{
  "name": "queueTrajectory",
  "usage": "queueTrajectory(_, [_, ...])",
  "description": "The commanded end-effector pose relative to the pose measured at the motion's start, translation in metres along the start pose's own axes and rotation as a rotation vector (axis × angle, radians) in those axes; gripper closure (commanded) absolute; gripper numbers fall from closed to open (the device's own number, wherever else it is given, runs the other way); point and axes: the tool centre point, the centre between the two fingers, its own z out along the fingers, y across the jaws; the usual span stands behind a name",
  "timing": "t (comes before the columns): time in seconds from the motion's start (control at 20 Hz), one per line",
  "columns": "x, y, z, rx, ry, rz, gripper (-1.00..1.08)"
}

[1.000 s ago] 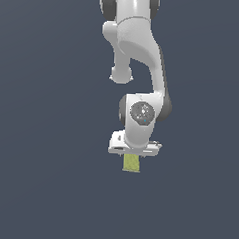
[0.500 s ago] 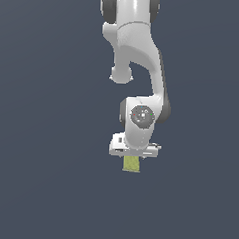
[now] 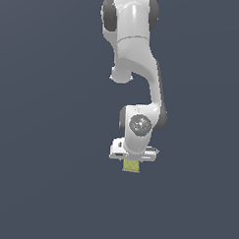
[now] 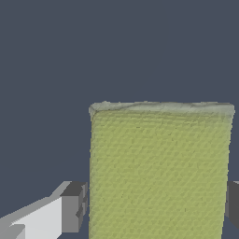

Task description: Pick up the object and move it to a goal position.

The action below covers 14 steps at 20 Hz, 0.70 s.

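My claw (image 3: 132, 161) points straight down below white arm (image 3: 136, 58), open around block (image 3: 131, 166). Block yellow-green, mottled, stands unheld between my fingers, lower end sticking out under claw body; narrower than claw. Wrist view: block (image 4: 160, 172) nearly fills space between dark finger pads (image 4: 74, 207), pads not closed on it. Plain dark grey background all round; no desk edge or corner visible, so cannot place block against desk.
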Motion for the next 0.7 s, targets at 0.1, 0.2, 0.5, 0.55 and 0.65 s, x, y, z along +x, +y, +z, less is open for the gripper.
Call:
queueTrajectory(0.1, [0.0013,0.0001,0.002,0.0,0.001,0.0,1.08])
queueTrajectory(0.2, [0.0013,0.0001,0.002,0.0,0.001,0.0,1.08])
queueTrajectory(0.5, [0.0013,0.0001,0.002,0.0,0.001,0.0,1.08])
queueTrajectory(0.55, [0.0013,0.0001,0.002,0.0,0.001,0.0,1.08])
queueTrajectory(0.65, [0.001,0.0002,0.0017,0.0,0.0,0.0,1.08])
